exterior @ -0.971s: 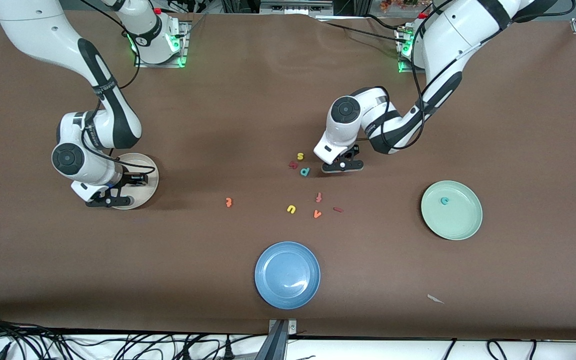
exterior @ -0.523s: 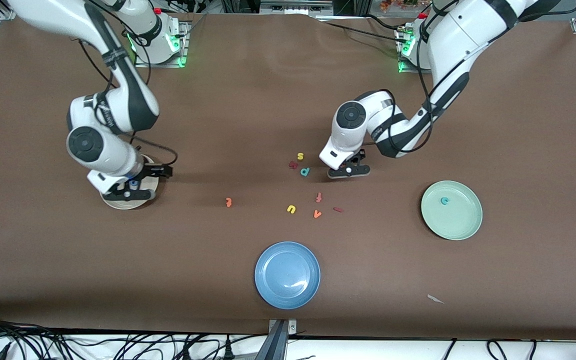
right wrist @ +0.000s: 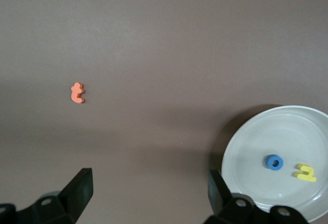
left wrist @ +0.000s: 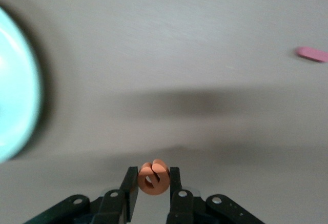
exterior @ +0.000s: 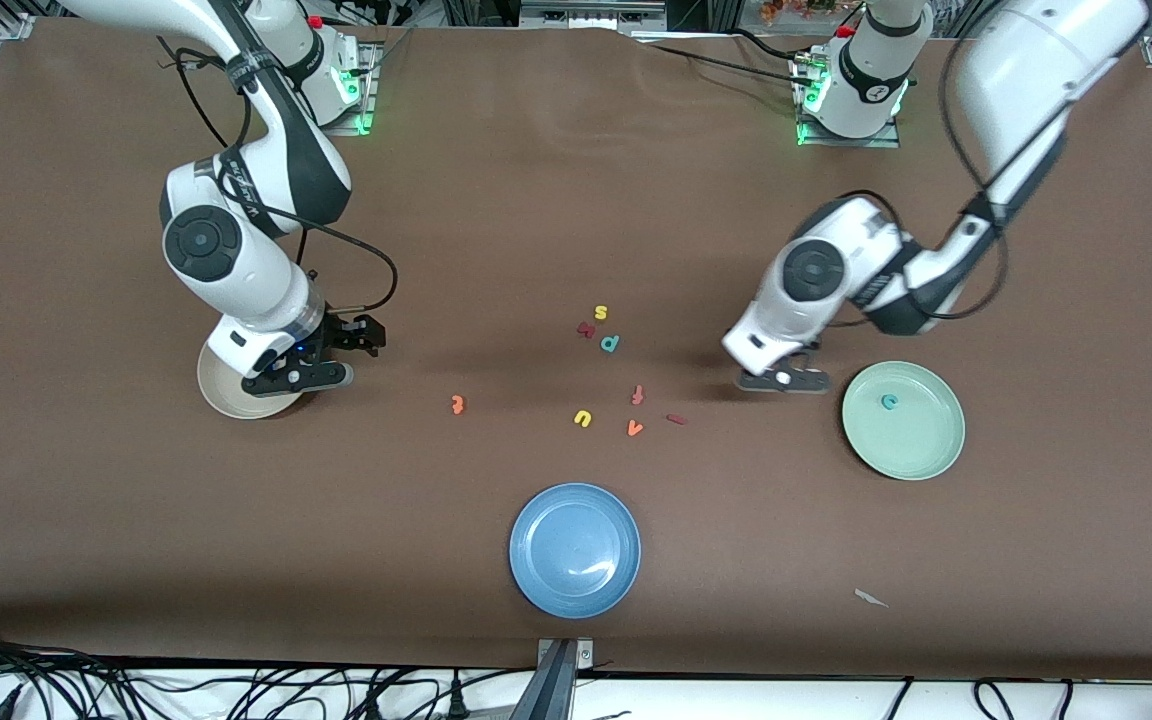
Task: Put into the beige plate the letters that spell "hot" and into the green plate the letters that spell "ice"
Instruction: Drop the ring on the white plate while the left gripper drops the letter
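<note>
From the front, the left hand (exterior: 782, 379) is hanging over the tabletop (exterior: 496, 220) just beside the green plate (exterior: 926, 445), where the teal c (exterior: 890, 402) is lying. The right hand (exterior: 298, 377) is hovering at the rim of the beige plate (exterior: 221, 390). The orange t (exterior: 456, 404) is sitting between that plate and the letter cluster; the dark red i (exterior: 676, 419) is lying beside the orange v (exterior: 634, 428), nearer the camera than the teal p (exterior: 610, 343). The blue plate (exterior: 575, 550) is sitting nearest the camera.

In the left wrist view, the left hand's fingers (left wrist: 131, 188) are pinching the orange e (left wrist: 152, 178), with the plate's rim (left wrist: 20, 111) at the frame's edge.

In the right wrist view, the right hand's fingers (right wrist: 79, 189) are standing wide apart, gripping nothing; the blue o (right wrist: 274, 162) and yellow h (right wrist: 306, 173) are lying in the beige plate, the orange t apart on the tabletop.
</note>
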`<state>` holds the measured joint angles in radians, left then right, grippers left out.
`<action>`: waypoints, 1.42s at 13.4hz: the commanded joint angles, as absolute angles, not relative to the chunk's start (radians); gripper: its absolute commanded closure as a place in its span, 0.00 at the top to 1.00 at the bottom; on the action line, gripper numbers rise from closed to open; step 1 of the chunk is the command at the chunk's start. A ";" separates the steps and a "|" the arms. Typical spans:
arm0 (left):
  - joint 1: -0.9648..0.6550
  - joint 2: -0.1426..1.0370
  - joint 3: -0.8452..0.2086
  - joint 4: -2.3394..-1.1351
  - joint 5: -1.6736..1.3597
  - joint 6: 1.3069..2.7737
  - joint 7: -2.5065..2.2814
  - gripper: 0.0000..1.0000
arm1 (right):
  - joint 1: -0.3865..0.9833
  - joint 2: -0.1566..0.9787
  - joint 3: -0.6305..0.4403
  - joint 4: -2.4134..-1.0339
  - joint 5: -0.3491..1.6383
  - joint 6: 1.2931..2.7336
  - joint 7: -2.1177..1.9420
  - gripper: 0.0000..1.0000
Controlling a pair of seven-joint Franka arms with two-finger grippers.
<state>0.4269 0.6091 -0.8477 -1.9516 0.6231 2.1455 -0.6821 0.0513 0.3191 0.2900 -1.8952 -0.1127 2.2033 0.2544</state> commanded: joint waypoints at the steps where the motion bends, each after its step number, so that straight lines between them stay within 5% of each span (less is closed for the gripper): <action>1: 0.529 0.586 -0.873 -1.957 0.650 2.118 -0.504 0.17 | 0.055 0.325 0.301 -1.890 -0.098 2.258 0.267 0.99; 5: 0.650 0.591 -0.848 -1.942 0.664 2.120 -0.235 0.18 | 0.091 0.367 0.316 -1.899 -0.078 2.399 0.288 0.99; 8: 0.657 0.612 -0.784 -1.899 0.707 2.123 -0.106 0.33 | 0.089 0.360 0.311 -1.896 -0.081 2.149 0.311 0.99; 10: 0.655 0.627 -0.784 -1.878 0.716 2.123 -0.087 1.00 | 0.091 0.339 0.307 -1.897 -0.090 2.074 0.321 1.00; 19: 0.450 0.629 -0.795 -1.775 0.494 2.112 -0.508 1.00 | 0.066 0.351 0.282 -1.859 -0.083 2.189 0.382 1.00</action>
